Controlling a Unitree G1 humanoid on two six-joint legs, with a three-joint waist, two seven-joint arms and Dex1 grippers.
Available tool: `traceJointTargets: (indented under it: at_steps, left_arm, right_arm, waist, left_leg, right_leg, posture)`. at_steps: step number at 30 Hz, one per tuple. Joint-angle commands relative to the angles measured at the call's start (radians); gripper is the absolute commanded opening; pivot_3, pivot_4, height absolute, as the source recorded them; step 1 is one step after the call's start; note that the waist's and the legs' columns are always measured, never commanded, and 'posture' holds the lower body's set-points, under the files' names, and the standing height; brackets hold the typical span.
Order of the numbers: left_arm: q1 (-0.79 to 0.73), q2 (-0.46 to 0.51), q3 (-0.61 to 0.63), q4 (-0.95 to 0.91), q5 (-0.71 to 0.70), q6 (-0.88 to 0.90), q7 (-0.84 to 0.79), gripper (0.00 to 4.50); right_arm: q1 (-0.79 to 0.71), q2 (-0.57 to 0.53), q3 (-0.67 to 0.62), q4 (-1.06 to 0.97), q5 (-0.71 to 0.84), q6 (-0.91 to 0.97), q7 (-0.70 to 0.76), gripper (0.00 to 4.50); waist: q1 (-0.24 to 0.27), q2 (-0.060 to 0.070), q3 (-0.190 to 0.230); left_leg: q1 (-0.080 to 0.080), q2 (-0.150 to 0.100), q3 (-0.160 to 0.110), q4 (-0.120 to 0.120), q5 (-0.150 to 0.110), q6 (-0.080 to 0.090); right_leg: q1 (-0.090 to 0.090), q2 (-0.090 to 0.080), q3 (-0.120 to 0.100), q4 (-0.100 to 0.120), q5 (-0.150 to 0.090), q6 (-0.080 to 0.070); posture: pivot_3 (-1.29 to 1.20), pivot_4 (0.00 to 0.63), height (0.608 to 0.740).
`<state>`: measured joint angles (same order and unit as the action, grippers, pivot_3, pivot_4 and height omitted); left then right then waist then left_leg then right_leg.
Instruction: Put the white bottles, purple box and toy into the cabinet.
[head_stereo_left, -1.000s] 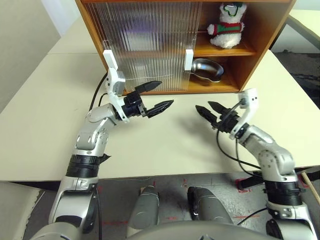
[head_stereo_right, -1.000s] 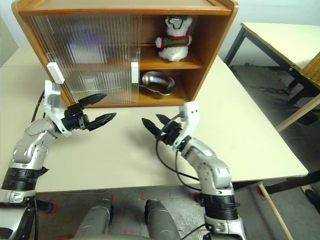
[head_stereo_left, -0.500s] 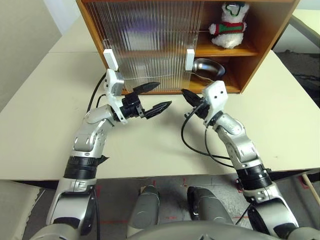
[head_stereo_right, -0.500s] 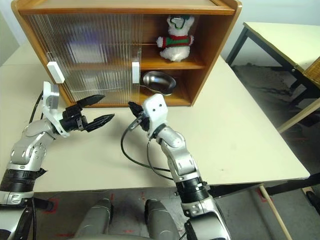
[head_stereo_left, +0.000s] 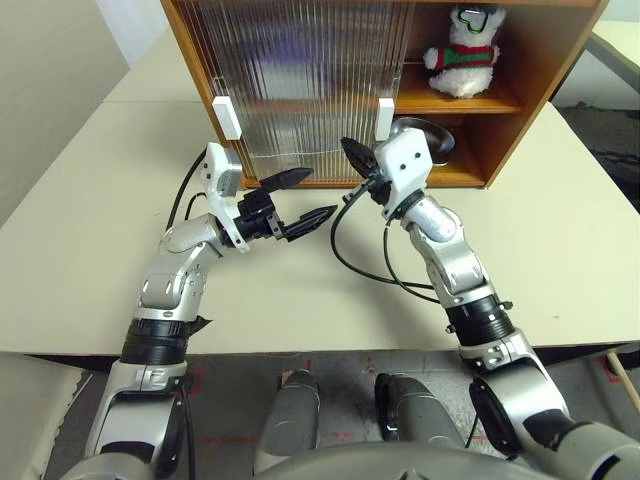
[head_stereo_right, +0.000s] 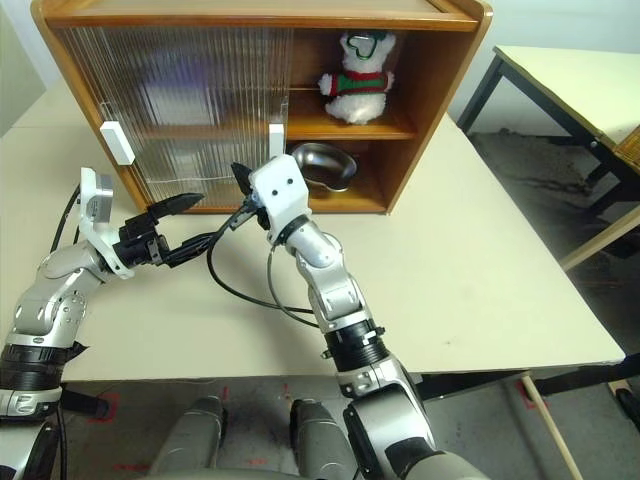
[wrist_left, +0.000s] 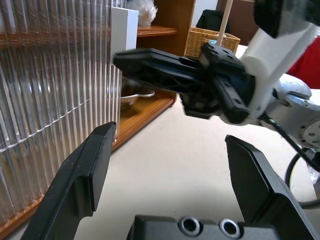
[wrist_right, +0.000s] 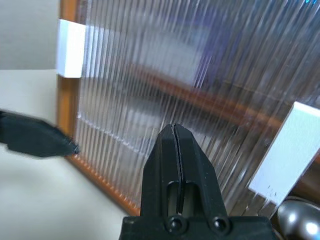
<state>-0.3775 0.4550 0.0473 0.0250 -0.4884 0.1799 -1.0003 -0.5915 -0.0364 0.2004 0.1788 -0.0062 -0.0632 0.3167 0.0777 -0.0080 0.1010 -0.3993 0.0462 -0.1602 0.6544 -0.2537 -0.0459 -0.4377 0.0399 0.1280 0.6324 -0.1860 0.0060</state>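
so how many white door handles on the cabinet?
2. One handle sits at the left edge of the ribbed doors; the other handle sits at their right edge, beside the steel bowl. None looks hidden.

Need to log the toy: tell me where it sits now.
The toy sits on the cabinet's upper shelf, open right side, above the steel bowl.
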Motion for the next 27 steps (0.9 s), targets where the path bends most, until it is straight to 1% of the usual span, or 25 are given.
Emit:
traceJointTargets:
  at_steps: [1, 5, 8, 11, 15, 18, 27]
  left_arm:
    - [0.001, -0.002, -0.008, -0.009, 0.006, -0.003, 0.000, 4.50]
    - [-0.002, -0.005, -0.010, -0.006, 0.009, -0.006, -0.001, 4.50]
    - [-0.002, -0.004, -0.011, -0.006, 0.011, -0.007, -0.001, 4.50]
    - [0.000, -0.004, -0.012, -0.008, 0.012, -0.007, -0.001, 4.50]
    - [-0.001, -0.005, -0.012, -0.010, 0.011, -0.006, -0.001, 4.50]
    - [-0.004, -0.008, -0.016, -0.005, 0.012, -0.007, -0.002, 4.50]
    - [-0.009, -0.014, -0.024, 0.002, 0.012, -0.007, -0.006, 4.50]
  right_arm:
    - [-0.039, 0.023, -0.017, 0.065, -0.009, -0.016, -0.032, 0.03]
    - [-0.083, 0.044, -0.035, 0.142, -0.021, -0.027, -0.079, 0.03]
    - [-0.114, 0.064, -0.059, 0.190, -0.052, -0.055, -0.175, 0.03]
    - [-0.114, 0.072, -0.063, 0.198, -0.074, -0.067, -0.224, 0.03]
    - [-0.095, 0.082, -0.066, 0.177, -0.085, -0.066, -0.261, 0.03]
    - [-0.059, 0.093, -0.064, 0.121, -0.067, -0.053, -0.252, 0.03]
    - [0.013, 0.100, -0.059, 0.015, -0.088, 0.004, -0.279, 0.03]
  waist:
    - [0.000, 0.000, 0.000]
    - [0.001, 0.000, 0.000]
    - [0.001, 0.000, 0.000]
    - [0.001, 0.000, 0.000]
    - [0.001, 0.000, 0.000]
    - [0.003, 0.000, 0.000]
    - [0.000, 0.000, 0.000]
  left_leg:
    - [0.000, 0.000, 0.000, -0.002, 0.001, -0.002]
    - [0.000, 0.001, 0.000, -0.007, 0.003, -0.004]
    - [0.000, 0.002, 0.000, -0.010, 0.004, -0.005]
    - [0.000, 0.003, 0.000, -0.012, 0.004, -0.004]
    - [0.000, 0.003, 0.000, -0.012, 0.004, -0.004]
    - [0.000, 0.003, 0.000, -0.012, 0.005, -0.004]
    - [0.000, 0.004, 0.000, -0.012, 0.005, -0.004]
  right_leg:
    - [-0.001, 0.000, 0.000, 0.000, 0.000, -0.001]
    - [-0.003, 0.000, -0.001, 0.000, -0.001, -0.002]
    - [-0.004, 0.000, -0.001, 0.000, 0.000, -0.003]
    - [-0.005, 0.000, -0.002, 0.000, 0.000, -0.003]
    - [-0.005, 0.000, -0.002, 0.000, 0.000, -0.003]
    - [-0.005, 0.000, -0.002, 0.000, 0.000, -0.004]
    - [-0.005, 0.000, -0.002, 0.000, 0.001, -0.004]
  posture:
    - [0.14, 0.124, 0.740]
    - [0.14, 0.123, 0.740]
    - [0.14, 0.123, 0.740]
    - [0.14, 0.124, 0.740]
    - [0.14, 0.123, 0.740]
    - [0.13, 0.124, 0.740]
    - [0.12, 0.128, 0.740]
